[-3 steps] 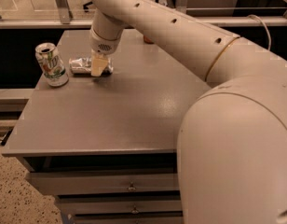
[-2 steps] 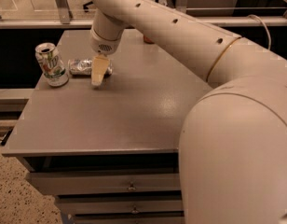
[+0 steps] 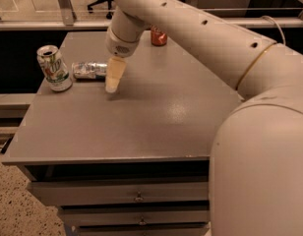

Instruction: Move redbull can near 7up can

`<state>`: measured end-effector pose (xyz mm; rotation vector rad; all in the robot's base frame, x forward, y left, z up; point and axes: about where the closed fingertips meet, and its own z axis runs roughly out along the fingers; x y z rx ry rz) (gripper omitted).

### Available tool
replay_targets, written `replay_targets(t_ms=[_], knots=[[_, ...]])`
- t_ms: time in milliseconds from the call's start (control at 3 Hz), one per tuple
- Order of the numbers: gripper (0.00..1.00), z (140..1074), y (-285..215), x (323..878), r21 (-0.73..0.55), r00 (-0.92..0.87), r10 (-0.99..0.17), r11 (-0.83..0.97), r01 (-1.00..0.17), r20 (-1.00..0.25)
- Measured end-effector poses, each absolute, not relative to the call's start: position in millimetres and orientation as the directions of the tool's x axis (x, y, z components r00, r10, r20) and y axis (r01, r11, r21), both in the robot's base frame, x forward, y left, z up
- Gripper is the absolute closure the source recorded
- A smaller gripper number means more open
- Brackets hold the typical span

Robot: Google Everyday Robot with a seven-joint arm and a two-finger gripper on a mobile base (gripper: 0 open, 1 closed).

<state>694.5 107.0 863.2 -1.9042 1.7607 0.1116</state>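
The redbull can (image 3: 90,70), slim and silver, lies on its side on the grey table (image 3: 141,117) at the back left. The 7up can (image 3: 54,68), white with green markings, stands upright just left of it, with a small gap between them. My gripper (image 3: 113,77) points down at the table just in front of the redbull can's right end, close to it and not holding it.
A red cola can (image 3: 158,36) stands at the table's far edge, partly behind my arm (image 3: 200,38). My arm reaches in from the right over the back of the table. Drawers (image 3: 136,196) sit below the front edge.
My gripper was over the redbull can's right end and has moved a little to the right. The can still lies partly hidden beside the 7up can.
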Motion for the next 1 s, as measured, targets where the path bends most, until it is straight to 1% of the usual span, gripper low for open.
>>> replay_targets(t_ms=[333,667,1000], knots=[[0.0,878.8,68.1,688.8,-0.319,0.16,-0.841,0.016,-0.948,-0.517],[0.0,895.3,7.3,675.2,-0.318,0.195,-0.754,0.02,-0.948,-0.627],[0.0,904.1,-70.8,659.6,-0.293,0.17,-0.672,0.073,-0.953,-0.72]])
